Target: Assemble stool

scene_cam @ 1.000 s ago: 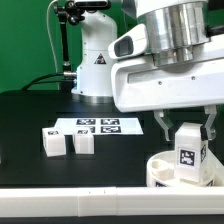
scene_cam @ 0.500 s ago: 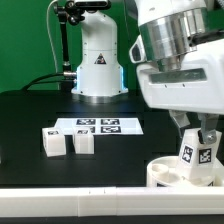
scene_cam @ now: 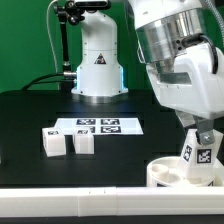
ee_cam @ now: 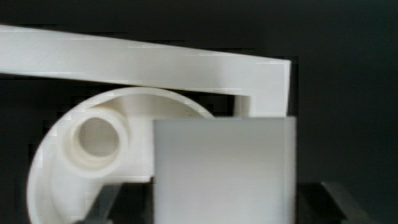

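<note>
Within the end effector (scene_cam: 203,139) grip: one leg (scene_cam: 204,157), clamped, newly tilted off upright above seat (scene_cam: 163,173); fitting likely begun.

No legible words or numbers.
- Arm base (scene_cam: 98,62), behind marker board (scene_cam: 137,127): dark logo badge with line of small print beneath; print too small to read.
- Marker board: two rows of black-and-white square tags; patterns only, no characters.
- Leg (scene_cam: 203,152), to exterior view's right of marker board and nearer camera: one black-and-white square tag on facing side, tilted with leg; pattern only.
</note>
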